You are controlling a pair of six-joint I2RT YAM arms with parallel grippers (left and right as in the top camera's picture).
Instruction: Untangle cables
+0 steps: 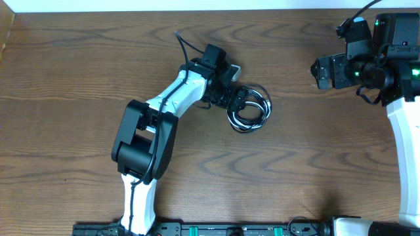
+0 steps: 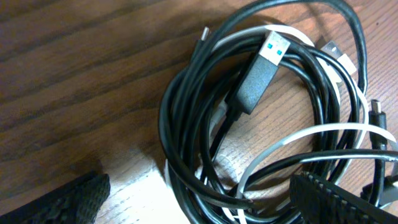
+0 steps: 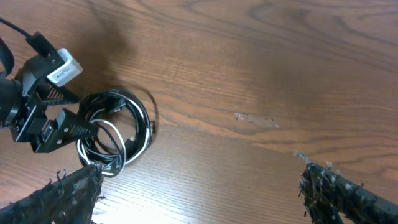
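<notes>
The cables (image 1: 248, 108) lie on the wooden table as one tangled coil of black and white cords. The left wrist view shows the coil close up (image 2: 205, 124), with a black USB plug with a blue insert (image 2: 264, 59) lying across it. My left gripper (image 1: 233, 98) is open at the coil's left side. Its fingertips (image 2: 199, 202) straddle the coil's near edge without closing on it. My right gripper (image 1: 317, 72) is open and empty, well to the right of the coil. In its view (image 3: 205, 193) the coil (image 3: 115, 134) lies at the left.
The left arm's own thicker black cable (image 1: 184, 46) sticks up behind its wrist. The table's back edge (image 1: 197, 8) runs along the top. The left gripper (image 3: 50, 121) shows in the right wrist view beside the coil.
</notes>
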